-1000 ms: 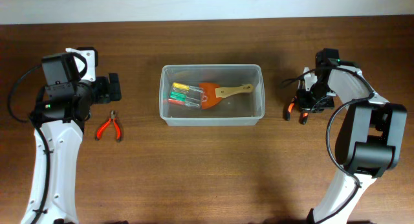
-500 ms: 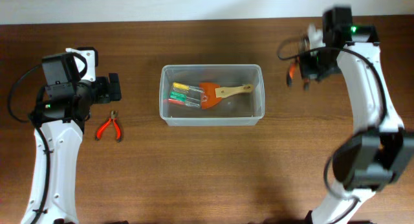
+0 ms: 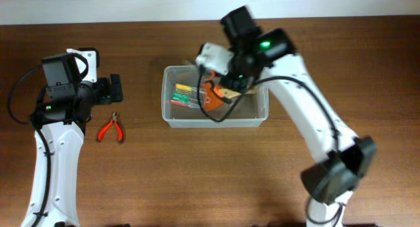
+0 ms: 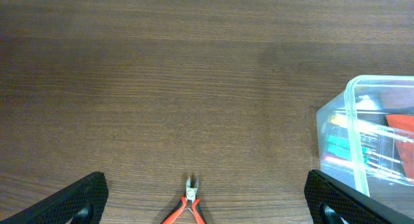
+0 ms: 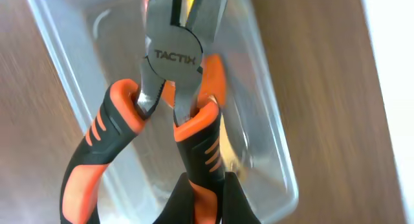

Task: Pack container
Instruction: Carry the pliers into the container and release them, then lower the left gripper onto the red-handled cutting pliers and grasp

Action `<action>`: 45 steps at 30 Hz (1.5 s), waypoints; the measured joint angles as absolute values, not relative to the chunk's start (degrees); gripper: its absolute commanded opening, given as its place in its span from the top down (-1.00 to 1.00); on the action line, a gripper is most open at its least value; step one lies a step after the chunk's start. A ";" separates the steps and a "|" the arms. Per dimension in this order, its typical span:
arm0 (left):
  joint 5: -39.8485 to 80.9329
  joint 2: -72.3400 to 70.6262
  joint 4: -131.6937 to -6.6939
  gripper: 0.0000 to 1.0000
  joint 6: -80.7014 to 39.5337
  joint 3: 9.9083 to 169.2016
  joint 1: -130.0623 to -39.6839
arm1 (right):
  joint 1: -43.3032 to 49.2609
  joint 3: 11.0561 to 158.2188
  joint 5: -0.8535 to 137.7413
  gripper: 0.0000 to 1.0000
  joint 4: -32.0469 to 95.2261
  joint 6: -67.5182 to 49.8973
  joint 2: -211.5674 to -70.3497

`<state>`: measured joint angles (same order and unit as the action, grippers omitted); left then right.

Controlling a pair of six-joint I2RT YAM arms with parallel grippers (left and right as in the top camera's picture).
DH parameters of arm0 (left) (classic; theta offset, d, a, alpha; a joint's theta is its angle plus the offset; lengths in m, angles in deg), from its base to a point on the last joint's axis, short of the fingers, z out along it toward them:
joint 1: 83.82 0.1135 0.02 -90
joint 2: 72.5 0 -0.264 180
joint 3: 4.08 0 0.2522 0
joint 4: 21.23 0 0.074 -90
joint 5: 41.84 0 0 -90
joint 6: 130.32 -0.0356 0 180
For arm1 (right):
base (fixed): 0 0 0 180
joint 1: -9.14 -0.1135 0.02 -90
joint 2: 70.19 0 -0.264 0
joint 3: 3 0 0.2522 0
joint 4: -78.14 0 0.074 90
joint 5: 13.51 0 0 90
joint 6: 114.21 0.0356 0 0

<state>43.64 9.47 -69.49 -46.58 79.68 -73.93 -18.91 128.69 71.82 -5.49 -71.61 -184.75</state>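
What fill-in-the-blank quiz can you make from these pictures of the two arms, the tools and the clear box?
1. Over the container, the right pincer grips big pliers stamped with the brand ____.
2. The small red pliers lie on the ____, outside the container.
3. The left pincer is spread open and holds ____.

Missing words: TACTIX; table; nothing.

The right gripper (image 5: 203, 197) has swung from the table's right edge to above the container (image 3: 264, 114). The pliers (image 5: 172, 59) it clamps have come along, off the table, and now hang over the container.
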 measured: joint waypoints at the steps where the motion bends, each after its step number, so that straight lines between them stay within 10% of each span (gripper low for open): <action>1: 43.64 9.47 -69.49 -0.98 -46.58 79.68 -73.93 | -19.52 128.69 71.80 0.92 -4.49 -74.62 -186.58; 13: 43.64 9.47 -69.49 -0.98 -46.58 79.68 -73.93 | -23.22 128.62 68.67 0.91 -1.10 -84.22 -203.17; 16: 43.64 9.47 -69.49 -0.98 -46.58 79.68 -73.93 | -24.99 128.60 68.63 0.00 -1.14 -84.30 -204.44; 25: 43.64 9.47 -69.49 -0.98 -46.58 79.68 -73.93 | -27.96 128.62 82.40 -0.31 -0.33 -79.47 -204.51; 45: 43.56 9.47 -69.49 -0.98 -46.58 79.68 -73.93 | 15.67 141.54 73.31 -0.52 -12.88 -34.84 -184.09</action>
